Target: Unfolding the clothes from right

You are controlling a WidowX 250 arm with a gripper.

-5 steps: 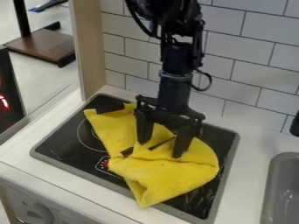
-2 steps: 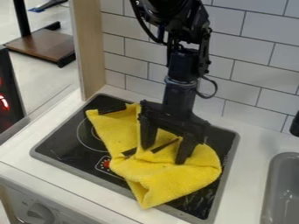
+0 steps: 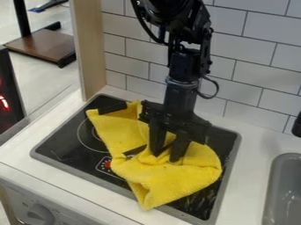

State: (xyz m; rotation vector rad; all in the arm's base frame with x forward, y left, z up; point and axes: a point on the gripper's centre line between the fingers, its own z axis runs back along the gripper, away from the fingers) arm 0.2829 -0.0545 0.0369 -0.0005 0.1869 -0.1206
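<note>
The black gripper (image 3: 166,156) points down into the middle of the yellow cloth (image 3: 167,179), with its two fingers drawn close together on a bunched fold. Crumpled and partly folded, the cloth lies across the black stovetop. One corner reaches toward the upper left and another hangs toward the front edge. Dark gaps show between its folds left of the fingers. The fingertips are partly sunk in the fabric.
Around the cloth is the stovetop's grey rim (image 3: 230,169), set in a white counter (image 3: 250,143). A grey sink (image 3: 285,189) lies at the right. Behind rises a tiled wall (image 3: 253,66), with a wooden panel (image 3: 91,48) at the back left.
The gripper has moved slightly right and forward over the cloth, and its fingers have closed from wide apart. Fabric between them has bunched up.
</note>
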